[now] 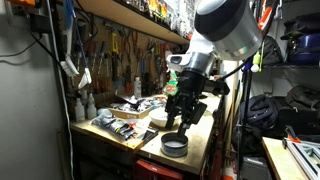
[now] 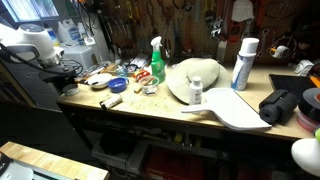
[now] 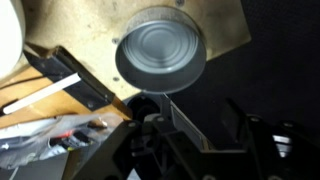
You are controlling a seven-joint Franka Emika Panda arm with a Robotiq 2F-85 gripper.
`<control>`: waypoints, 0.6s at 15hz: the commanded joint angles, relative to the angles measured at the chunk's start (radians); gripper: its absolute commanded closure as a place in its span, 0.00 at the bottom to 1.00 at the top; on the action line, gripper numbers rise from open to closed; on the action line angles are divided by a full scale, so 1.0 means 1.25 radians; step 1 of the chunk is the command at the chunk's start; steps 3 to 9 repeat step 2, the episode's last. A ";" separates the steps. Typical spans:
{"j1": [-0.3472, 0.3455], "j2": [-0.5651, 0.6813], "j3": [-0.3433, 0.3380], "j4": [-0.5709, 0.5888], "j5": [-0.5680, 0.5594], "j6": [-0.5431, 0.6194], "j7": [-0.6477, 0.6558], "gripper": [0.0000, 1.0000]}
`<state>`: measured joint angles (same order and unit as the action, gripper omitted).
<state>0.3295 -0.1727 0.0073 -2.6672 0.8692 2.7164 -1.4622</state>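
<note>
While the open gripper (image 1: 181, 122) hangs just above a round metal tin (image 1: 174, 144) on the workbench (image 1: 201, 136), the spray bottle (image 2: 157, 62) label is too blurred to read.

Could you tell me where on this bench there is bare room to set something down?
Bare wood lies along the front edge of the bench, between the roll and the white bottle. A little more rings the tin below the open gripper. The tool pile behind the roll is crowded.
</note>
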 commanded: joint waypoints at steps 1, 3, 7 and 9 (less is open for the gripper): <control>-0.027 -0.036 0.014 0.003 0.029 -0.041 -0.032 0.12; -0.031 -0.064 0.008 0.003 0.035 -0.057 -0.041 0.28; -0.031 -0.064 0.008 0.003 0.035 -0.057 -0.041 0.28; -0.031 -0.064 0.008 0.003 0.035 -0.057 -0.041 0.28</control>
